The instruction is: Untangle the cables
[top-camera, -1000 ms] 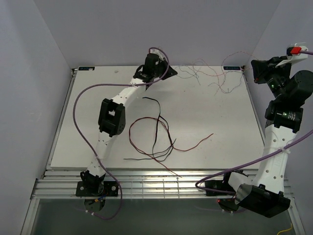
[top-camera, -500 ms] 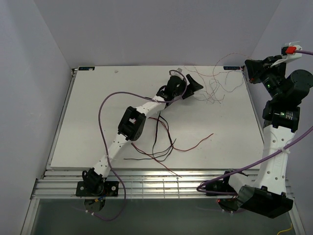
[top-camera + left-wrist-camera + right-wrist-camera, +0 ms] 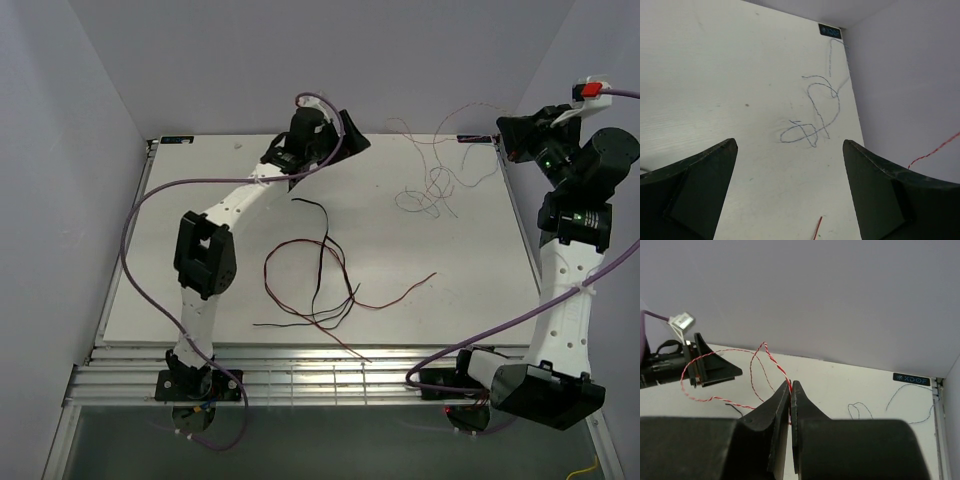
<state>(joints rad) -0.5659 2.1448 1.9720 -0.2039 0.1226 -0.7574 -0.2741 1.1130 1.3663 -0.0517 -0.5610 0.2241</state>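
Right wrist view: the right gripper (image 3: 790, 385) is pinching a thin red-and-white twisted wire (image 3: 771, 358) looping leftward toward the wide-open left gripper (image 3: 790, 145), which is hovering nearer the black and dark-red mid-table cables (image 3: 335, 305).

The flat white worktop (image 3: 165, 291) looked matt and faintly grained; the black plastic left tool (image 3: 789, 145) looked dull, smooth; the thin red-and-white twisted cable (image 3: 772, 360) looked plastic-sheathed.

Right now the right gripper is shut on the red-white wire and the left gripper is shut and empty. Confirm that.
Wrong on the left gripper: it is open and empty, as the left wrist view shows. The right gripper is shut on the red-white wire.
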